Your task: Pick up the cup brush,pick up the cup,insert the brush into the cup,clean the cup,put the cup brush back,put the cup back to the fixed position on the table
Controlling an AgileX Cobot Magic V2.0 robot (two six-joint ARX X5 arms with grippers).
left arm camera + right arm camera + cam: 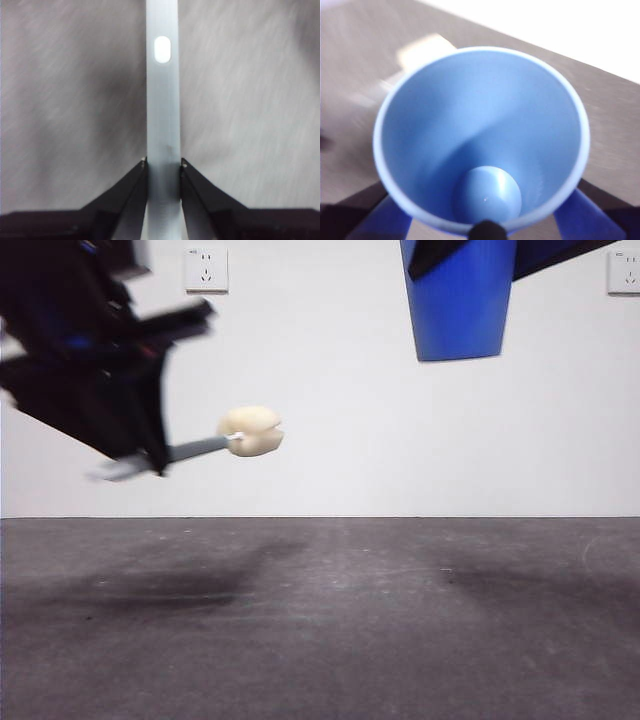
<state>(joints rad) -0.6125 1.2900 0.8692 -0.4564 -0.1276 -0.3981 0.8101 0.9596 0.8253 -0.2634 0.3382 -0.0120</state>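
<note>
My left gripper (150, 452) hangs high at the left in the front view, shut on the cup brush (250, 431). The brush's grey handle runs sideways and its cream sponge head points right, well above the table (320, 630). In the left wrist view both jaws of the left gripper (163, 167) press on the pale handle (162, 100), which has an oval hole. The blue cup (460, 305) hangs at the top right, held upright by my right gripper (465, 252). The right wrist view looks down into the cup (480, 130); the right gripper (485, 212) clasps it. A blurred cream patch (425, 49) lies beyond its rim.
A white wall with two sockets (206, 270) (625, 272) stands behind the table. Both arms cast soft shadows on the dark grey surface.
</note>
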